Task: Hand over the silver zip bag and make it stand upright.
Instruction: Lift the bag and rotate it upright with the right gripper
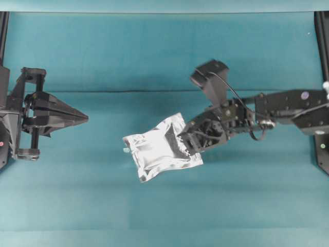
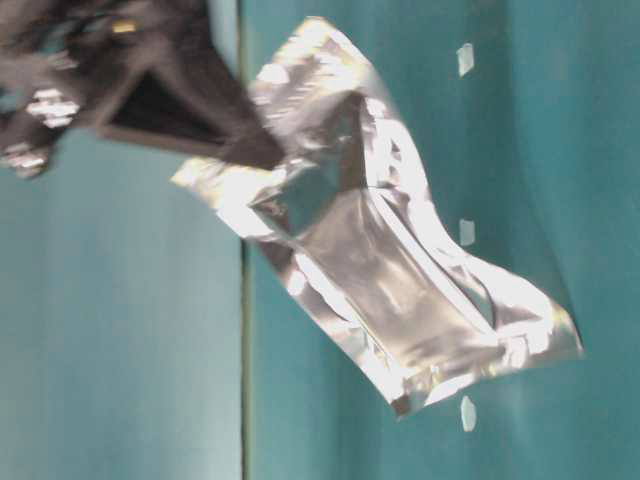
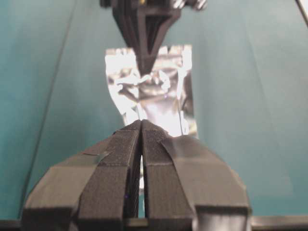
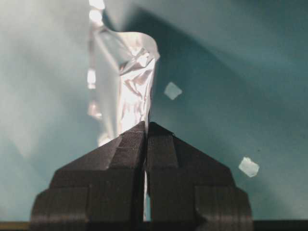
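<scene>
Silver zip bag point(image 1: 162, 147) hangs pinched in the outstretched right gripper point(image 1: 184, 138).

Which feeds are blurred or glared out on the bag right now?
Table-level view: the bag and right hand are smeared by motion blur. Left wrist view: glare blows out the foil's top. Right wrist view: the far foil is soft, with hot spots. Overhead view: sharp enough, mild glare.
</scene>
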### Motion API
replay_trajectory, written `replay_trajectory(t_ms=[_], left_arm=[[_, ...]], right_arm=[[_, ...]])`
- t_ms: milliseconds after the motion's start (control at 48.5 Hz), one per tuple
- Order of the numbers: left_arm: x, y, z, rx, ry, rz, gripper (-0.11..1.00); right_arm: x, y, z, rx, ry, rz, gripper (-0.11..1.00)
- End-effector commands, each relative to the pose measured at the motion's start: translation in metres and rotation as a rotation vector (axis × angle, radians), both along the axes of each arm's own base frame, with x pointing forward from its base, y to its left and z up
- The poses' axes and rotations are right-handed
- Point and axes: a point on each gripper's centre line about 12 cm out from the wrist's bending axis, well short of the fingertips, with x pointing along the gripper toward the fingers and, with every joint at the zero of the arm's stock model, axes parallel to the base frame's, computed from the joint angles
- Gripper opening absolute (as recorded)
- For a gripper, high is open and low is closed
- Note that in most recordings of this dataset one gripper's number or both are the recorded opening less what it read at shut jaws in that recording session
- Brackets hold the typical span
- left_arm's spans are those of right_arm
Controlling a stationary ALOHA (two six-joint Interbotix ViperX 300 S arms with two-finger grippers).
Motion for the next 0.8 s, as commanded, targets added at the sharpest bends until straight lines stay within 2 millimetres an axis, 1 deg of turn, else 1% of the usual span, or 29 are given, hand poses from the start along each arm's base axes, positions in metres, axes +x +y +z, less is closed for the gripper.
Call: replay_trajectory(t_ms=[0,268,392,578,784], left_arm=[[0.002,0.001,0.01,0.0,-0.031,0.003,0.02],[-0.002,0.001,0.014,0.007,-0.047,0.001,0.02],[-0.003,0.001,0.014,0.007,-0.051,0.002,0.02],[-0.003,0.001,0.014,0.008,-0.049,0.001,0.02],[-0.003,0.001,0.014,0.008,-0.049,0.001,0.02]], right_arm=[[0.007,0.0,0.026,-0.031,-0.01,0.042,0.0],[0.019,-0.001,0.059,-0.11,0.11,0.187,0.0],[0.024,0.0,0.067,-0.142,0.183,0.264,0.0],[0.038,0.0,0.074,-0.207,0.282,0.429,0.0],[0.054,-0.003,0.085,-0.291,0.329,0.623,0.0]])
